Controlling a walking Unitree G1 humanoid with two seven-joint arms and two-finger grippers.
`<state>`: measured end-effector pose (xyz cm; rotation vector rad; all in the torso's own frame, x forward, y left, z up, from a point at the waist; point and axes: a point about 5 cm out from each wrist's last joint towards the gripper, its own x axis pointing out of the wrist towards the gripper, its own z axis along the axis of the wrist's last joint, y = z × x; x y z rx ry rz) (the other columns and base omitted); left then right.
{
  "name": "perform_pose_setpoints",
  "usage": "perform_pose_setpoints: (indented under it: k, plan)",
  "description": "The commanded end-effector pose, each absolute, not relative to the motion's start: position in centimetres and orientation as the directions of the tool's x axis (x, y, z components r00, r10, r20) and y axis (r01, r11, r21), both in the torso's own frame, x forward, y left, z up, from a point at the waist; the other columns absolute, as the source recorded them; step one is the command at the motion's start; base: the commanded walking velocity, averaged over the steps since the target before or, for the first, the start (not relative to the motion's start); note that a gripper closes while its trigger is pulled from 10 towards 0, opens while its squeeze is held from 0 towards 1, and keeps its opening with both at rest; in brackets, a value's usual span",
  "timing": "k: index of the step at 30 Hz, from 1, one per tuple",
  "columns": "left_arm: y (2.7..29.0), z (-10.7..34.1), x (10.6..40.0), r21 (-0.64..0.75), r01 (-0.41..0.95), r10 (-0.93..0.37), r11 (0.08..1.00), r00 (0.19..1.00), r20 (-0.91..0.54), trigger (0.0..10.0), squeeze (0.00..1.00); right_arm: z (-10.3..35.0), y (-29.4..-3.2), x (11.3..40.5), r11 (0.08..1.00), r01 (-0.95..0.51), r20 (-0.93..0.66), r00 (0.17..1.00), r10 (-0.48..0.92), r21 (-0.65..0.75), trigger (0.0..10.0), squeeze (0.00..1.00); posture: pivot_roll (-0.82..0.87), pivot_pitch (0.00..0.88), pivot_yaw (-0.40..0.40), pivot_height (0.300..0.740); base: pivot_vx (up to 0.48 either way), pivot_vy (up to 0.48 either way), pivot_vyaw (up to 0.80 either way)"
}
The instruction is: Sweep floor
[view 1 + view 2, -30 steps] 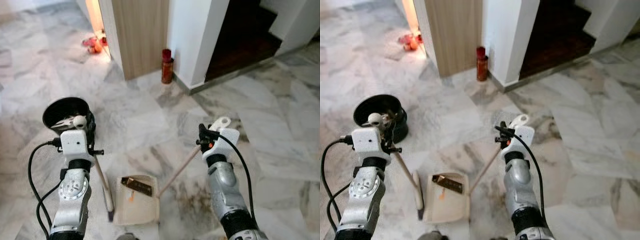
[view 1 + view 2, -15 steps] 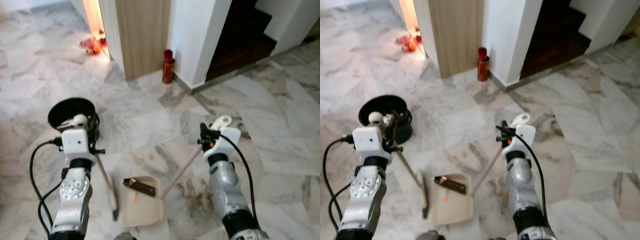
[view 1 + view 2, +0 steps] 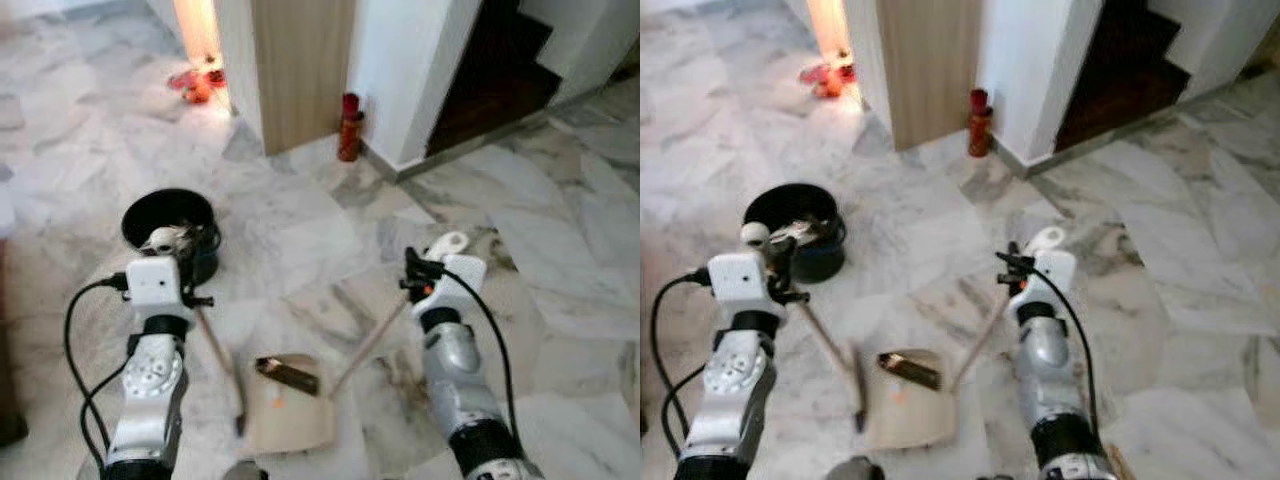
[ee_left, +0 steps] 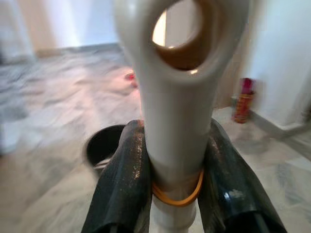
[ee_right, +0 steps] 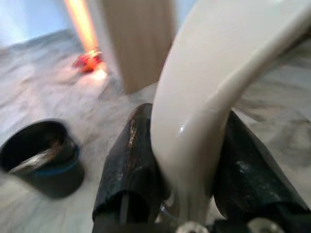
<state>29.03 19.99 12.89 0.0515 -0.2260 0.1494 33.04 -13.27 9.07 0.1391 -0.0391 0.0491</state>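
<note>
The marble floor (image 3: 560, 290) spreads pale and mostly clean around the robot, though a brownish smear (image 3: 395, 375) darkens the tiles just beside the dustpan. One black bin (image 3: 170, 220) stands ahead on the robot's left, with something pale lying inside. One dustpan (image 3: 290, 415) lies flat between the arms, already holding one dark stick-like piece (image 3: 287, 375) and one orange scrap (image 3: 278, 403), so I'd judge the sweeping largely done and the tipping into the bin left to do. One brush (image 3: 225, 370) stands against the pan's left edge. The left gripper (image 4: 177, 160) is clamped on the brush handle; the right gripper (image 5: 189, 160) is clamped on the dustpan's long handle (image 3: 370, 340)
</note>
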Motion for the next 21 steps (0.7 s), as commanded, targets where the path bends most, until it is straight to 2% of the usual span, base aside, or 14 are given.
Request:
perform_pose_setpoints:
  k: [1,13,21]
  plan:
    - [20.23,13.58,28.98,0.061,-0.164,0.143,0.985,0.956,0.255,10.0,0.0,9.88,-13.11,33.21,0.982,-0.053,0.083,0.996,0.038,0.183,10.0,0.0,0.16,0.158,-0.033,0.74,0.0,0.315,0.0]
    - [20.23,13.61,28.97,0.061,-0.163,0.142,0.985,0.956,0.258,10.0,0.0,10.02,-13.05,33.31,0.98,-0.053,0.087,0.996,0.037,0.189,10.0,0.0,0.16,0.151,-0.033,0.74,0.0,0.307,0.0]
    - [20.0,13.68,29.0,0.073,-0.155,0.131,0.985,0.956,0.263,10.0,0.0,10.12,-13.0,33.36,0.979,-0.056,0.092,0.995,0.038,0.197,10.0,0.0,0.16,0.148,-0.032,0.74,0.0,0.0,0.0]
